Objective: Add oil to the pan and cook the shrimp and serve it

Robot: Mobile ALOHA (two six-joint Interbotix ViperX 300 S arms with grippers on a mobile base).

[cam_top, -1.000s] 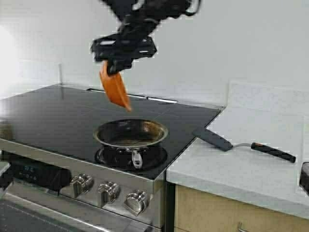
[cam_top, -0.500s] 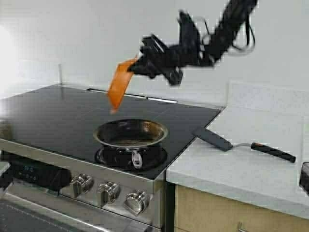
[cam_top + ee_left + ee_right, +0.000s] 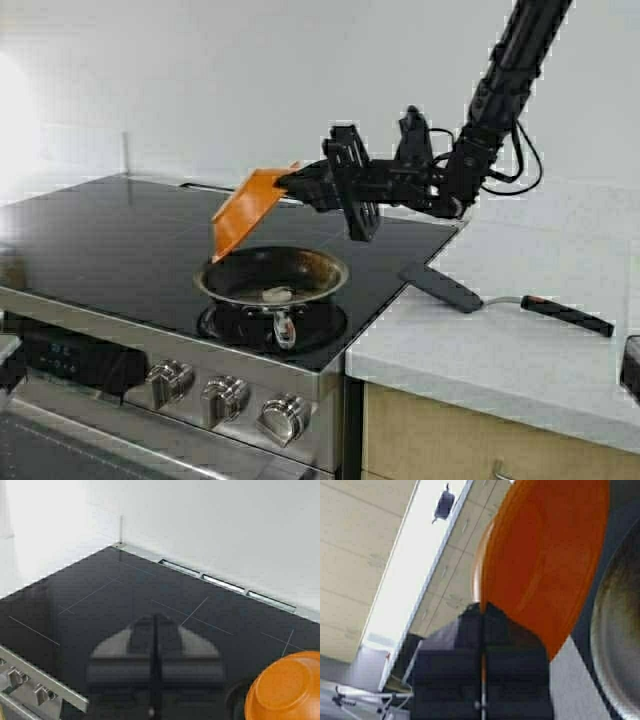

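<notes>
The steel pan [image 3: 270, 275] sits on the front burner of the black stovetop [image 3: 110, 235]. A small pale shrimp [image 3: 277, 294] lies inside it near the handle. My right gripper [image 3: 297, 183] reaches in from the right and is shut on the rim of an orange bowl [image 3: 245, 210], which is tipped steeply over the pan's far left edge. In the right wrist view the fingers of the right gripper [image 3: 482, 611] pinch the orange bowl [image 3: 545, 555], with the pan [image 3: 620, 645] beside it. My left gripper [image 3: 155, 619] is shut and empty above the stovetop. The oil is out of view.
A black spatula [image 3: 442, 288] with a dark handle lies on the white counter [image 3: 520, 350] to the right of the stove. Stove knobs [image 3: 225, 395] line the front panel. A wall stands close behind the stove. A dark object [image 3: 630, 365] sits at the counter's right edge.
My right arm swung to the right and lowered, turning the orange bowl from hanging edge-down to tipped over the pan. A pale shrimp now lies in the pan.
</notes>
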